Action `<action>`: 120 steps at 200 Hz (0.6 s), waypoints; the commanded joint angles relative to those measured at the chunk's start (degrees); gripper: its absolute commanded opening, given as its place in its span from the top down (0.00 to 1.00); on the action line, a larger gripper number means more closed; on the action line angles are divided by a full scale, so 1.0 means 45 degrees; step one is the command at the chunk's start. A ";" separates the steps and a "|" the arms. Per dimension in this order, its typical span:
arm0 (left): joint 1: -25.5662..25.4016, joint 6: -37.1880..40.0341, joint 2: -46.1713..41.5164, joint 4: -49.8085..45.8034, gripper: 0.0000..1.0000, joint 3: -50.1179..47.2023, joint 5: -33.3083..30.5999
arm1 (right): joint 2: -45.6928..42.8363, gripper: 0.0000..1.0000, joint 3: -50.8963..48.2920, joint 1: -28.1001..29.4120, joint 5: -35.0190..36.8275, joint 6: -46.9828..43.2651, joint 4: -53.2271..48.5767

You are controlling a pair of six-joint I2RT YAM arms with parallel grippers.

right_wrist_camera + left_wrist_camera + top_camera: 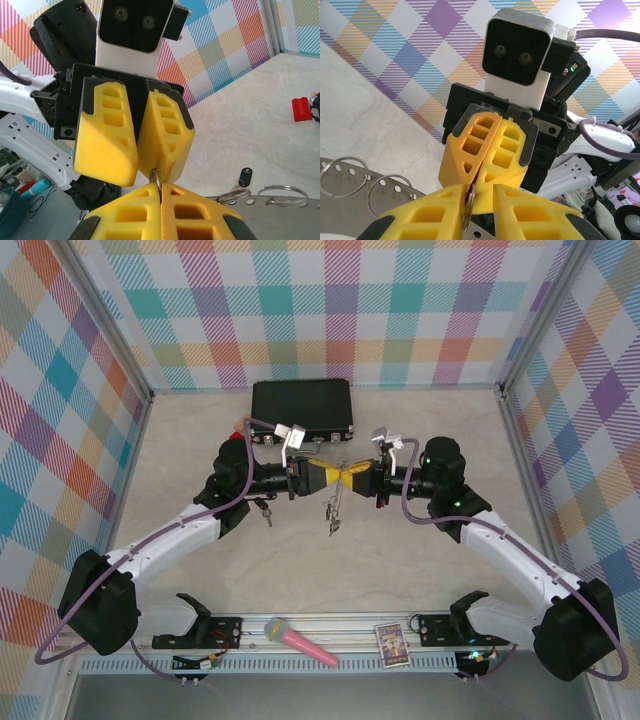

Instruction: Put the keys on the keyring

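Observation:
Both grippers meet tip to tip above the middle of the table. My right gripper (161,187) (358,476) is shut on a small steel loop (156,176) of the keyring. The keyring (334,510) hangs edge-on below the fingers; its grey rim with holes and more loops shows in the wrist views (350,175) (280,192). My left gripper (475,192) (338,476) is open, and the same loop (468,202) lies against its left finger. A key with a black tag (244,176) lies on the table; keys (265,508) rest under the left arm.
A black case (302,408) sits at the back of the table. A red brick (301,108) lies near it. A pink microphone (300,642) and a small card (393,645) lie on the front rail between the arm bases.

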 commanded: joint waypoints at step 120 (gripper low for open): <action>0.0076 0.1341 -0.0176 -0.0791 1.00 0.0069 0.0008 | -0.0401 0.78 -0.0297 -0.0150 0.0731 -0.0093 0.0028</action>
